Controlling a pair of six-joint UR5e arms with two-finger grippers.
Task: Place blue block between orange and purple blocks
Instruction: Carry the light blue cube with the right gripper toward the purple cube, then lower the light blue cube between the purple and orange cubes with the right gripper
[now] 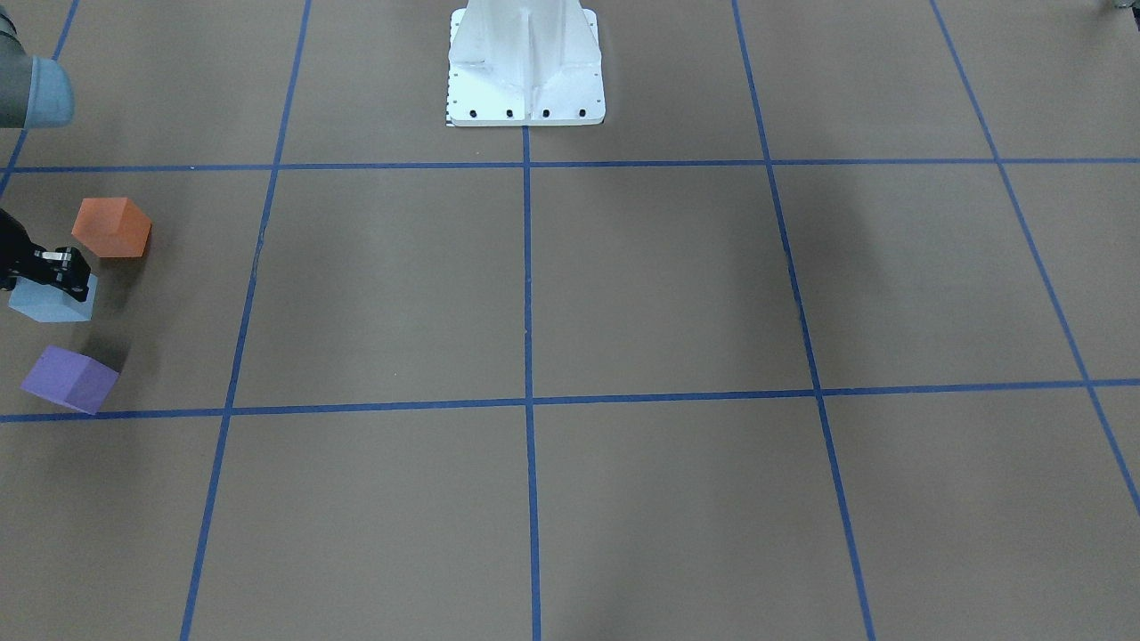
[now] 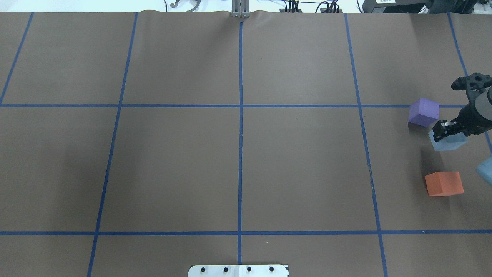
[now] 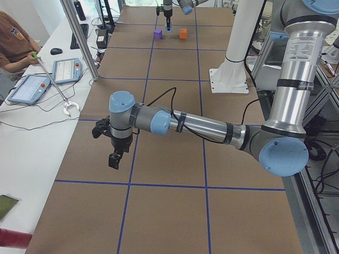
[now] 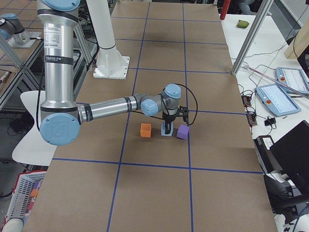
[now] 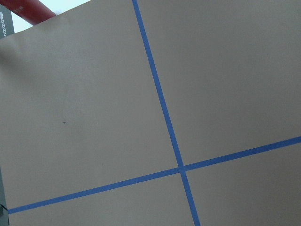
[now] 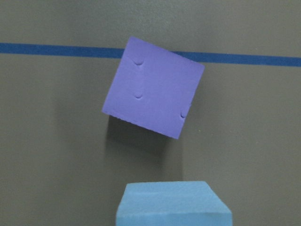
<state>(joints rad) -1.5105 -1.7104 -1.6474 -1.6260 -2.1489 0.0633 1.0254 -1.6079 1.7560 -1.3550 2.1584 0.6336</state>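
The light blue block [image 1: 49, 303] is between the orange block [image 1: 111, 227] and the purple block [image 1: 69, 380], held up well above the paper. My right gripper [image 1: 69, 271] stands over the blue block, fingers down its sides, and looks shut on it. In the overhead view the gripper [image 2: 441, 130] is on the blue block [image 2: 447, 143], with purple [image 2: 423, 112] beyond and orange [image 2: 444, 184] nearer. The right wrist view shows the blue block's top [image 6: 173, 205] below the purple block [image 6: 153, 87]. My left gripper [image 3: 114, 159] hangs far off over bare paper; I cannot tell if it is open.
The table is brown paper with a grid of blue tape lines [image 2: 240, 115]. The white robot base [image 1: 525, 67] stands at the middle of the robot's side. The blocks are near the table's end on the robot's right. An operator and tablets [image 3: 29, 87] are beside the table.
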